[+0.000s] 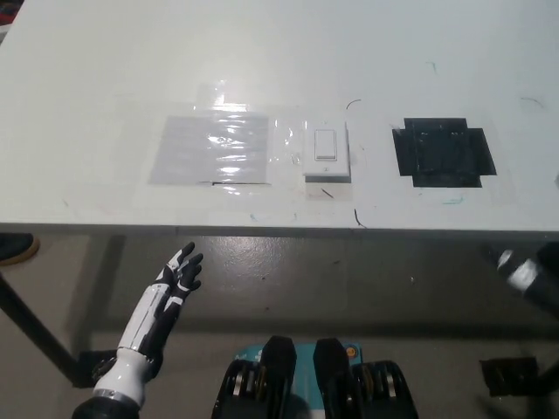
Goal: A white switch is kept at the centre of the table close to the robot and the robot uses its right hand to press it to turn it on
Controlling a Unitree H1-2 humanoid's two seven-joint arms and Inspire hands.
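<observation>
White rectangular wall switch w/ a rocker paddle lies flat on the pale surface, centre, close to the near edge. Just left of it, a clear glossy plastic sheet taped flat; to its right, well apart, a black tape square patch. Left robot hand, white w/ black fingers, hangs in front of the surface edge, fingers apart, grasping nothing. Right robot hand only partly visible at the right edge, higher than the surface; can't tell its state.
</observation>
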